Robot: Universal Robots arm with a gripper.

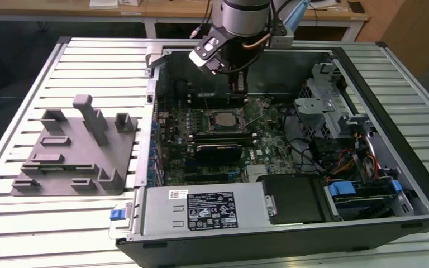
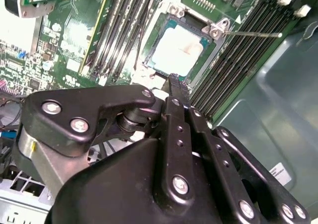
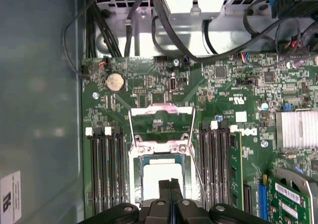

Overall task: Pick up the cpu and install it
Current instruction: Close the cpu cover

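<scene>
- Black linkage of the gripper point(image 2: 176, 81) sits closest to the lens in both wrist views. Its two fingers are pressed together, with nothing visible between them.
- Just past the tips, the cpu point(image 2: 179, 46) lies flat inside the socket point(image 3: 135, 169) on the motherboard point(image 3: 238, 85). I cannot tell whether the tips touch it.
- In the exterior view the socket sits near the middle of the open computer case point(image 1: 289, 240). The gripper hangs at about 12 o'clock of the socket, and the grey fixture point(image 1: 73, 151) stands at 9 o'clock of the case.
- The step looks like seating the chip. It probably goes best with the chip level and square to the socket's corners, any push light and straight down, and the tips clear of the raised load frame point(image 3: 161, 115) and the thin lever point(image 2: 253, 34).
- The cpu is a small square with a pale silvery top that catches glare and a narrow darker border.
</scene>
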